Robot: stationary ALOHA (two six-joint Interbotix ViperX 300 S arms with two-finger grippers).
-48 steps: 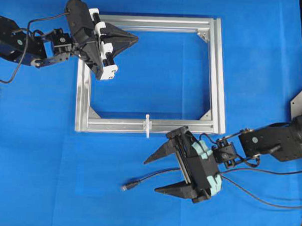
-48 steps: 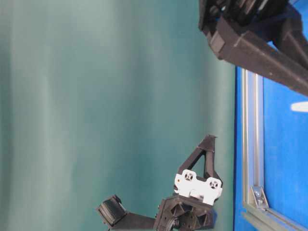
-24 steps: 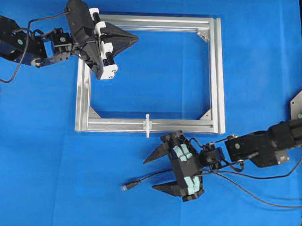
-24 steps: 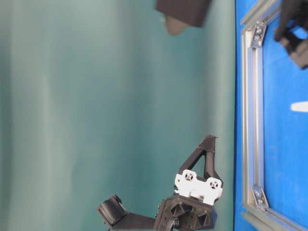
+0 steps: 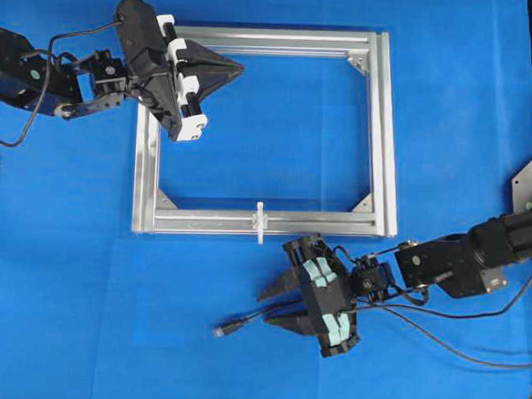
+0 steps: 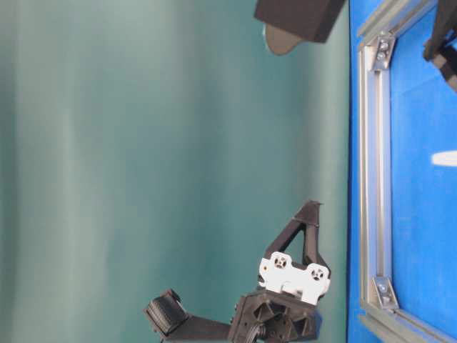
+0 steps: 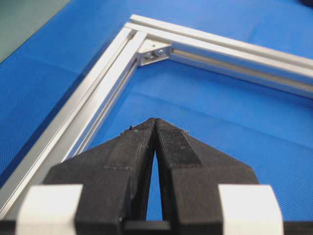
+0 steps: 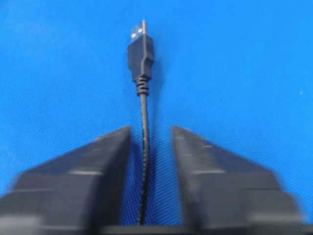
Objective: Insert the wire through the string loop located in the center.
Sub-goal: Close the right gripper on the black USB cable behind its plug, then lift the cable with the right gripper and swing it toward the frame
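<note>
The wire [image 8: 143, 147] is straddled by the right gripper [image 8: 149, 147], fingers [image 8: 195, 152] apart; it should be pinched behind the plug. The left gripper [image 7: 155, 128] is pressed together.

Blue table [image 5: 69, 270]: aluminium frame [image 5: 388, 134], wire [image 5: 243, 320].

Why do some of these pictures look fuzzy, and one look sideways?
Right wrist view: the right claw is blurred, being so near the lens, while the USB plug is fairly clear. Left wrist view: the left claw is sharper, the frame fairly clear too. Table-level view: turned sideways. Overhead view: evenly lit, crisp.
</note>
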